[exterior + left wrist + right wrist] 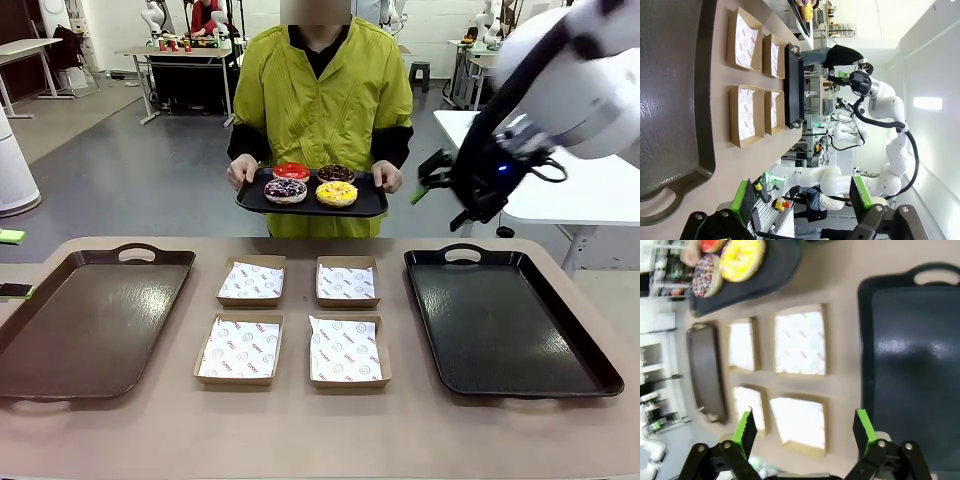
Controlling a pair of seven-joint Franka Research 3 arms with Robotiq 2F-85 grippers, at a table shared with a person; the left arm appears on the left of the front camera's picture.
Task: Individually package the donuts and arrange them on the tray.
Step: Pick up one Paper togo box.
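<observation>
Red, chocolate, yellow and dark-drizzled, the four ring donuts [286, 190] sit together on a small black serving tray [300, 209] that a person's hands [240, 172] hold above the far edge of the tan bench [300, 430]. Four paper-lined cardboard boxes [345, 350] lie between a long brown tray [90, 320] and a long black tray [505, 320]. The left pincer [802, 192], near the brown tray, and the right pincer [805, 425], raised over the black one, both gape wide and empty.

left gripper [801, 192]: jaws seen spread wide, nothing held between | brown tray [675, 100]: seen beneath (handle nearest) | four paper-lined boxes [745, 115]: laid between it and black tray [793, 85] | right gripper [840, 78]: seen raised beyond
</observation>
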